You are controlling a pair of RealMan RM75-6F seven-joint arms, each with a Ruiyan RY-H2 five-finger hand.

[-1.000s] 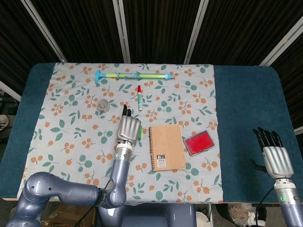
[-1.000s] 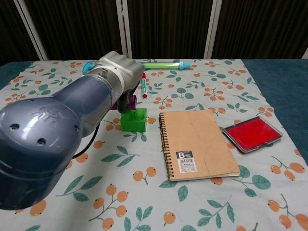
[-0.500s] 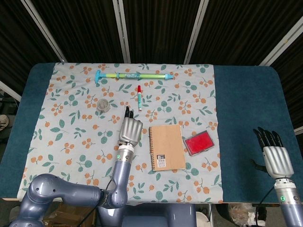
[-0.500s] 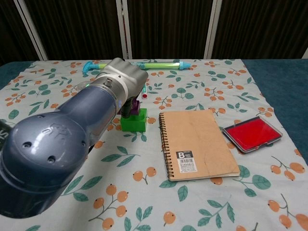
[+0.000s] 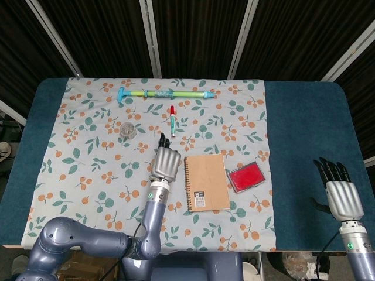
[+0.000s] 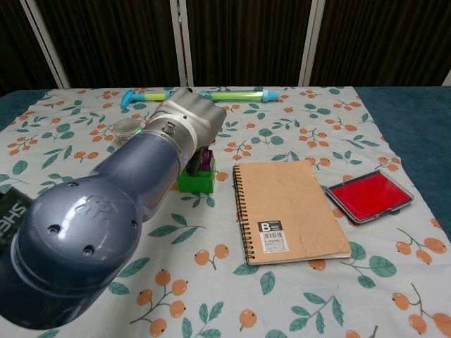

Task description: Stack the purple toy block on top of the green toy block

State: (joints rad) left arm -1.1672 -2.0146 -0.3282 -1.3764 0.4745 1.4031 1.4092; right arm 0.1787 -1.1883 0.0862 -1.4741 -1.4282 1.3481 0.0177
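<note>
Your left hand (image 6: 189, 118) has carried the purple toy block (image 6: 204, 163) rightward since the earlier frame, and it now sits over the green toy block (image 6: 194, 180) at centre-left of the chest view. Its fingers are curled down around the purple block and appear to hold it, though the arm hides the contact. You're at the placing step: judge the studs aligned, press down, then release. Your right hand (image 5: 341, 190) rests at lower right, fingers extended, holding nothing. The small round dish (image 5: 128, 130) holds small grey items.
</note>
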